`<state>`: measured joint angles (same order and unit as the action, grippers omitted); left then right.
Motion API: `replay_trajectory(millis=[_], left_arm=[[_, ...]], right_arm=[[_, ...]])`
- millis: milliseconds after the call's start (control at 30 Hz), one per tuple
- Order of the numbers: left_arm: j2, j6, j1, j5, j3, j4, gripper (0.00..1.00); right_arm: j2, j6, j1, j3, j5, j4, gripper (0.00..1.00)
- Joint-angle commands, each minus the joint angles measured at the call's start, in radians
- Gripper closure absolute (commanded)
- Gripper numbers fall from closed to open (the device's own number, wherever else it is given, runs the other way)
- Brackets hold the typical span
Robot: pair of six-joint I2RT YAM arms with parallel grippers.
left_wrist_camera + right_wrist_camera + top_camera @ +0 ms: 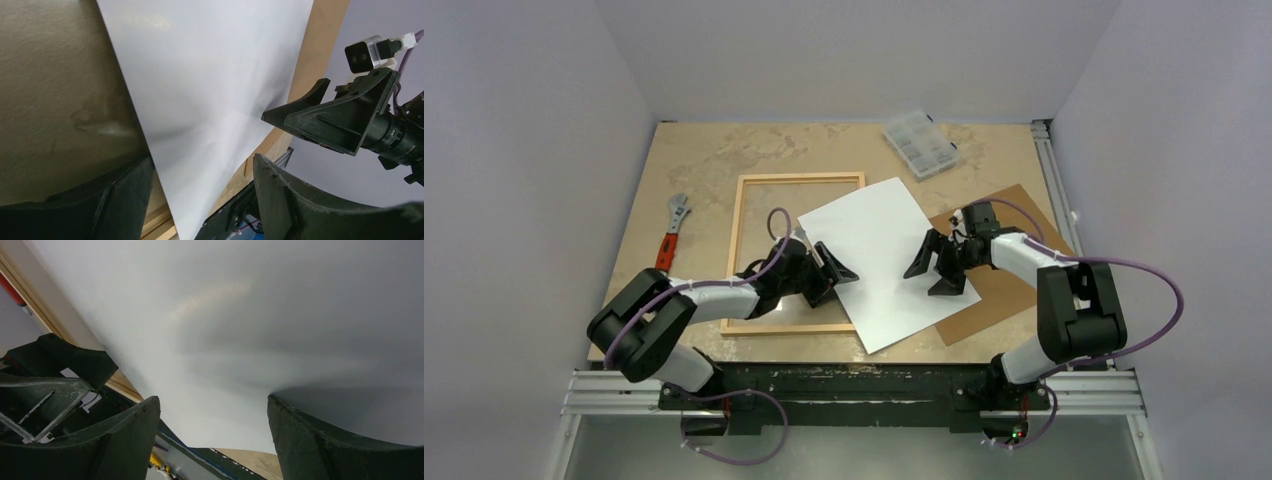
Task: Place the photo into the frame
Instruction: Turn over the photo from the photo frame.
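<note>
I see the photo (879, 260) lying white back up, turned askew near the middle of the counter (714, 150). Its left corner overlaps the right rail of the frame (804, 177). The frame, thin light wood, lies flat to its left, nothing else inside it.

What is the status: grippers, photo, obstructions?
Left gripper open at photo edge. Right gripper open over it. Photo white-side up, overlapping frame and backing board.
</note>
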<state>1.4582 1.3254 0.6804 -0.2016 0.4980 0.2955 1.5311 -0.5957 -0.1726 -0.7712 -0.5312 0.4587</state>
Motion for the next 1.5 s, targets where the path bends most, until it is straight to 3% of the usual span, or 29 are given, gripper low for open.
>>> replay_trajectory(millis=[0, 100, 200, 400, 567, 767, 900, 1000, 1233, 1467], left_arm=[[0.042, 0.036, 0.024, 0.020, 0.018, 0.143, 0.32], [0.039, 0.052, 0.032, 0.030, -0.003, 0.207, 0.37], [0.000, 0.074, 0.043, 0.075, -0.043, 0.217, 0.54], [-0.091, 0.064, 0.046, 0.127, -0.086, 0.196, 0.68], [-0.111, 0.030, 0.045, 0.122, -0.048, 0.111, 0.99], [-0.172, -0.011, 0.045, 0.134, -0.036, 0.017, 1.00], [-0.270, -0.087, 0.037, 0.176, 0.001, -0.139, 1.00], [-0.351, -0.182, -0.008, 0.173, 0.055, -0.272, 1.00], [-0.460, -0.397, -0.176, 0.034, 0.180, -0.539, 1.00], [-0.436, -0.574, -0.269, 0.015, 0.375, -0.808, 1.00]], right_arm=[[0.028, -0.001, -0.004, 0.062, 0.032, -0.079, 0.22], [0.016, -0.005, -0.004, 0.071, 0.014, -0.083, 0.22], [0.003, -0.005, -0.003, 0.083, 0.006, -0.084, 0.22], [-0.032, -0.016, -0.003, 0.117, -0.042, -0.115, 0.22], [-0.108, -0.004, -0.004, 0.118, -0.055, -0.110, 0.22], [-0.223, 0.031, -0.003, 0.070, -0.031, -0.039, 0.20], [-0.298, 0.041, -0.003, 0.057, -0.015, -0.007, 0.19], [-0.335, 0.053, -0.004, 0.050, -0.038, 0.006, 0.17], [-0.415, 0.062, -0.004, 0.047, -0.121, 0.005, 0.02], [-0.423, 0.104, -0.003, 0.017, -0.107, 0.051, 0.02]])
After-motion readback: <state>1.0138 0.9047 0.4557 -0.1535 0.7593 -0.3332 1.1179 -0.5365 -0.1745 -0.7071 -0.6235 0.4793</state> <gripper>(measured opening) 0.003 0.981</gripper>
